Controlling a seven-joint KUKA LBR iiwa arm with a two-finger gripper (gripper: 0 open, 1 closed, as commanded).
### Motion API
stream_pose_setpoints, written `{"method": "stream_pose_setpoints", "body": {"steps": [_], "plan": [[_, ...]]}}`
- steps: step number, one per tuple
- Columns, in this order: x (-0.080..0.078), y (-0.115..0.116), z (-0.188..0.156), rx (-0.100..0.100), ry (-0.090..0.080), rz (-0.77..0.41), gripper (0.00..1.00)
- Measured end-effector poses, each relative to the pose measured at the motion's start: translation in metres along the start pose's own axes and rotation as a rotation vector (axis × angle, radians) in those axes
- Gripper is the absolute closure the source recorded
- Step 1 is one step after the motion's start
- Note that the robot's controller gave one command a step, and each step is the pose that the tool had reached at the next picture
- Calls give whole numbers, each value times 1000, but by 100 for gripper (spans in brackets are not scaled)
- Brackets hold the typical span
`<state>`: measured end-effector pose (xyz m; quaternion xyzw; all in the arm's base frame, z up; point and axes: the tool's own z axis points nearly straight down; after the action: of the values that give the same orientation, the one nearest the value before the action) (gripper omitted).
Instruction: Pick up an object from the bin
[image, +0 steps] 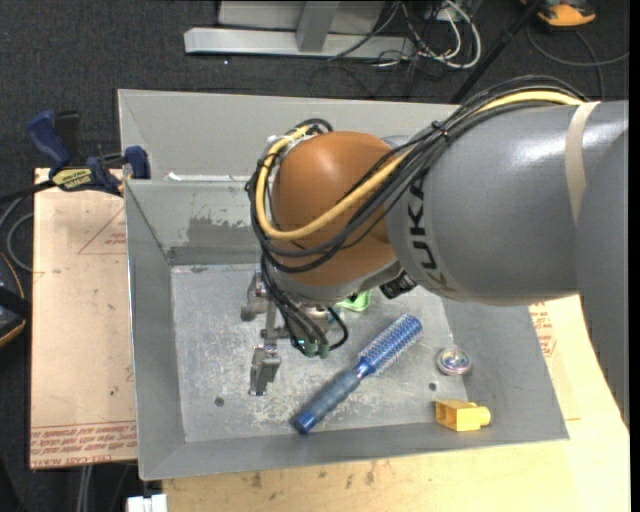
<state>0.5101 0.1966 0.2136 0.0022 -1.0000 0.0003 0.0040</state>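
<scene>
In the bin (150, 330), the gripper (290, 365) hangs low over bare floor left of centre, its fingers (265, 368) spread with nothing between them. Just to its right lies the nearest thing, a blue brush (358, 373), slanting from the front edge up toward the right, and a green thing (353, 298) peeps out from under the arm's orange cover (325, 200). Further right, well apart from the fingers, lie a small silver round thing (453, 362) and, near the front right corner, a yellow block (462, 414).
</scene>
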Motion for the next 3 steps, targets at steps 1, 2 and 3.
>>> {"method": "stream_pose_setpoints", "body": {"steps": [1, 2, 3], "plan": [[13, -82, 75, 4, 1, 12, 0], [21, -126, 136, -4, -38, -314, 0], [25, -126, 137, -3, -25, -315, 100]]}}
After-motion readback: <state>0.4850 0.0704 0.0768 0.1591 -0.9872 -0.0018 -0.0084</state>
